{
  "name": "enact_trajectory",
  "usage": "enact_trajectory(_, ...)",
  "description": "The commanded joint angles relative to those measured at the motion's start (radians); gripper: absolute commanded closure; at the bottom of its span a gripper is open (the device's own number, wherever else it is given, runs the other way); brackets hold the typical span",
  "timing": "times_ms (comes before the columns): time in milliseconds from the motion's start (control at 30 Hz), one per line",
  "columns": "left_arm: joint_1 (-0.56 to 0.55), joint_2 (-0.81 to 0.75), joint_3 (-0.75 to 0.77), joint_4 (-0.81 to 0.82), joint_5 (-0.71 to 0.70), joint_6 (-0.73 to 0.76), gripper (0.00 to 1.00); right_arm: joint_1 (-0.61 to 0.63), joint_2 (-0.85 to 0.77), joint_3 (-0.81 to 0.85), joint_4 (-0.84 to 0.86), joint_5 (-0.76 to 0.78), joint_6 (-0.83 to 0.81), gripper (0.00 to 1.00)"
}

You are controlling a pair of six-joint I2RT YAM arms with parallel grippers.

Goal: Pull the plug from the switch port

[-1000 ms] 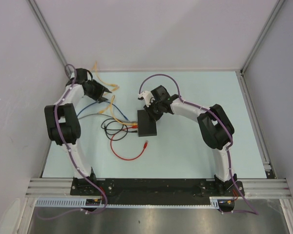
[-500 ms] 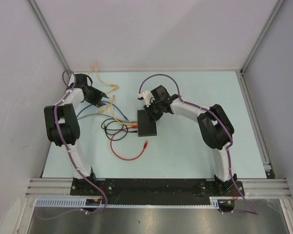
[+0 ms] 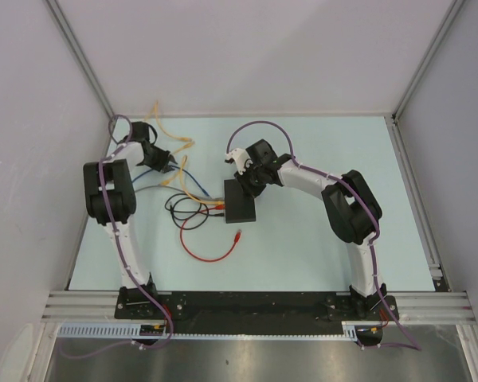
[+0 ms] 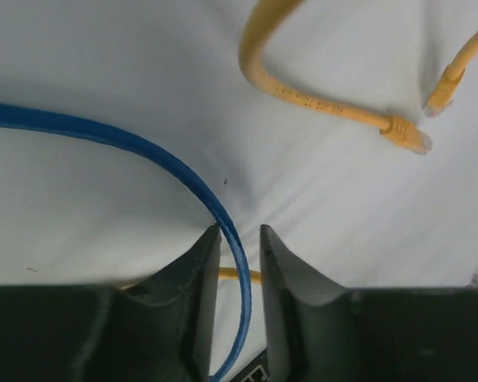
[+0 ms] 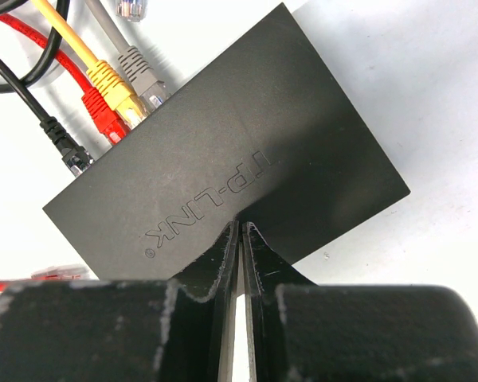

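Right wrist view: the switch port [image 5: 135, 107] row runs along one edge of the black box [image 5: 247, 151], with a grey plug [image 5: 139, 68], a yellow plug [image 5: 111, 86] and a red plug [image 5: 102, 119] seated side by side. A black plug [image 5: 68, 151] is at the same edge; cannot tell if it is seated. The box lies flat near the middle of the surface [image 3: 319, 255], a little toward the left edge. Its ported edge faces that left edge, so the plugs' long axes point left, and a pull would likely go that way. The right end effector [image 5: 240, 225] is clenched to a sliver and empty, tips down on the box's top as if bracing it. The left arm is nearer the ported side. The left end effector [image 4: 239, 231] is part-open astride a blue cable [image 4: 143, 151], toward the far-left corner and well apart from the ports. No clamp on the cable is visible. No blue plug shows at the box, so whether this cable leads to a port is unclear.
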Motion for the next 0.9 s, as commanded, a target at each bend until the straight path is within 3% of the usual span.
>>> enact_trajectory(0,-0.023,-0.008,-0.053,0.04,0.031,-0.031,0.77,-0.009,0.056,-0.033,-0.119,0.053,-0.014,0.9)
enact_trajectory(33,-0.023,-0.014,-0.062,0.045,0.038,-0.031,0.94,-0.007,0.058,-0.032,-0.12,0.053,-0.012,0.9)
enact_trajectory(67,-0.023,-0.034,-0.07,0.042,0.041,-0.031,1.0,-0.007,0.058,-0.032,-0.117,0.053,-0.014,0.9)
enact_trajectory(533,0.006,-0.342,-0.049,-0.006,0.015,0.225,1.0,-0.03,0.083,-0.003,-0.091,0.022,-0.003,0.9)
enact_trajectory(867,-0.003,-0.315,0.146,0.026,-0.111,0.437,1.0,-0.029,0.081,-0.01,-0.076,0.01,0.0,0.9)
